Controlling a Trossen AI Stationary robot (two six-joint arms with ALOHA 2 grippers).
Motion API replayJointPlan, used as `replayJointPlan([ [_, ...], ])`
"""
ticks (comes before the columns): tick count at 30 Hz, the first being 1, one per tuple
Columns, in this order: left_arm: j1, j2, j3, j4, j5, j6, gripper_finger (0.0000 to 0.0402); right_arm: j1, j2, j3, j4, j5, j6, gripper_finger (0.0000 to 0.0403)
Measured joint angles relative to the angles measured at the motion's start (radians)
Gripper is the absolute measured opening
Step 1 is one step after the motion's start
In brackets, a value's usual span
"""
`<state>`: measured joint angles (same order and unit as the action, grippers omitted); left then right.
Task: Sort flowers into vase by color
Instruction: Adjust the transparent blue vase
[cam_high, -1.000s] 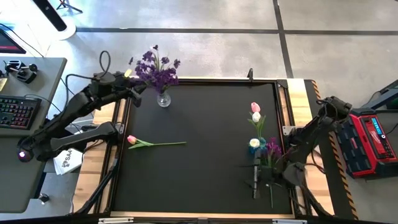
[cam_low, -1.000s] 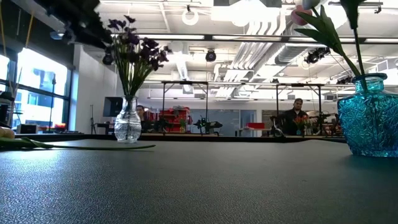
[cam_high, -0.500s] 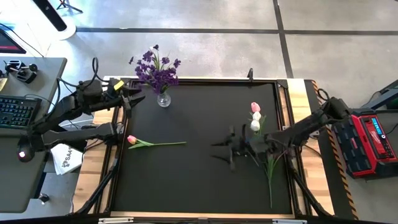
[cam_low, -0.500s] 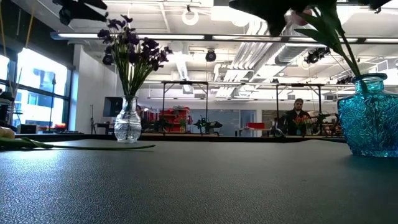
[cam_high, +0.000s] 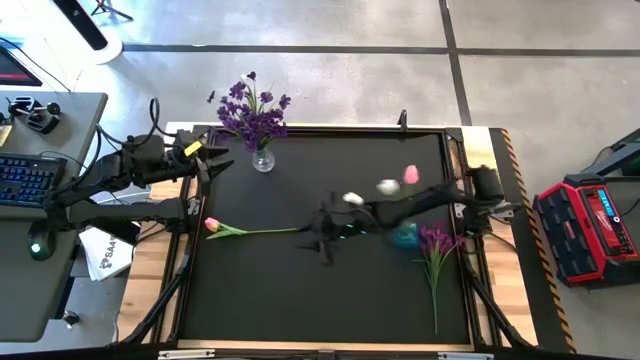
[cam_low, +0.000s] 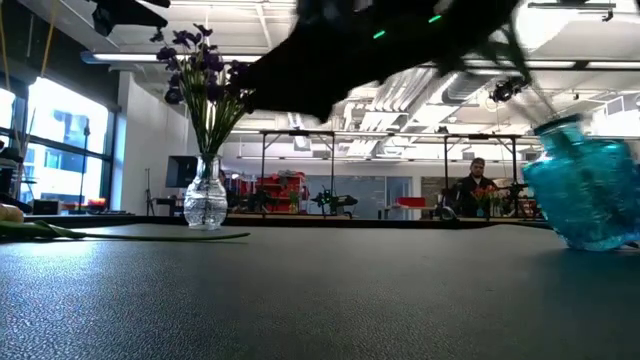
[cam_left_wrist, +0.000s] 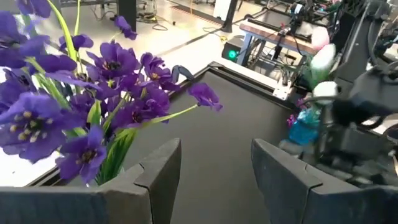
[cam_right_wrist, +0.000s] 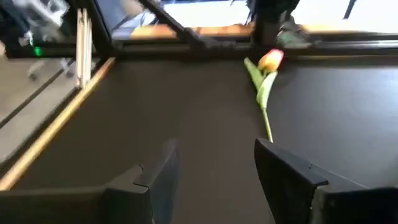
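A clear vase (cam_high: 263, 160) with purple flowers (cam_high: 250, 112) stands at the far left, and my left gripper (cam_high: 214, 156) hovers open just left of it; the blossoms (cam_left_wrist: 74, 99) fill its wrist view. A pink tulip (cam_high: 245, 232) lies flat on the black mat. My right gripper (cam_high: 320, 238) is stretched to mid-table, open, with that tulip (cam_right_wrist: 265, 79) ahead of it. The blue vase (cam_high: 405, 237) under the right arm leans, blurred (cam_low: 585, 185), its tulip buds (cam_high: 388, 186) swung leftward. A purple spray (cam_high: 436, 262) lies near the right edge.
A wooden rim (cam_high: 182, 250) frames the mat. A desk with a keyboard (cam_high: 30, 178) stands to the left, a red device (cam_high: 590, 225) to the right. Beyond the far edge is an open room with a person (cam_low: 478, 190).
My right gripper has swept fast from the near right corner toward the table's left, dropping and turning to face the pink tulip. The blue vase has tipped out of upright and its buds have swung left. My left gripper has drawn back a little from the purple flowers.
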<state>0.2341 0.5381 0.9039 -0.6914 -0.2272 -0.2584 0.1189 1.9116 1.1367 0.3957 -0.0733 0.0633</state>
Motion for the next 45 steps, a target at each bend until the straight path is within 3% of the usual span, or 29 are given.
replayJointPlan([
  [6,-0.002,0.000,0.000,-0.051,0.006,-0.001,0.0184,-0.072,0.218,0.269,-0.123,-0.145,-0.054,0.0234],
  [13,-0.002,0.000,-0.001,-0.058,0.005,-0.001,0.0184,-0.101,0.416,0.564,-0.443,-0.197,-0.125,0.0291],
  [21,-0.002,0.000,-0.001,-0.063,0.007,-0.001,0.0184,-0.078,0.432,0.601,-0.462,-0.123,-0.161,0.0291],
  [26,-0.002,0.000,-0.001,-0.069,0.007,-0.002,0.0184,-0.076,0.324,0.517,-0.480,-0.087,-0.162,0.0274],
  [31,-0.002,0.000,-0.001,-0.074,0.008,0.001,0.0184,-0.058,0.070,0.234,-0.464,0.095,-0.146,0.0256],
  [36,-0.035,0.007,-0.001,-0.064,0.005,0.051,0.0184,-0.022,-0.220,-0.019,-0.529,0.236,-0.017,0.0248],
  [41,-0.076,0.019,-0.001,-0.061,-0.050,0.052,0.0184,-0.008,-0.363,-0.073,-0.695,0.180,0.125,0.0248],
  [45,-0.095,0.026,-0.001,-0.061,-0.074,0.051,0.0184,-0.021,-0.349,-0.020,-0.882,0.073,0.194,0.0248],
])
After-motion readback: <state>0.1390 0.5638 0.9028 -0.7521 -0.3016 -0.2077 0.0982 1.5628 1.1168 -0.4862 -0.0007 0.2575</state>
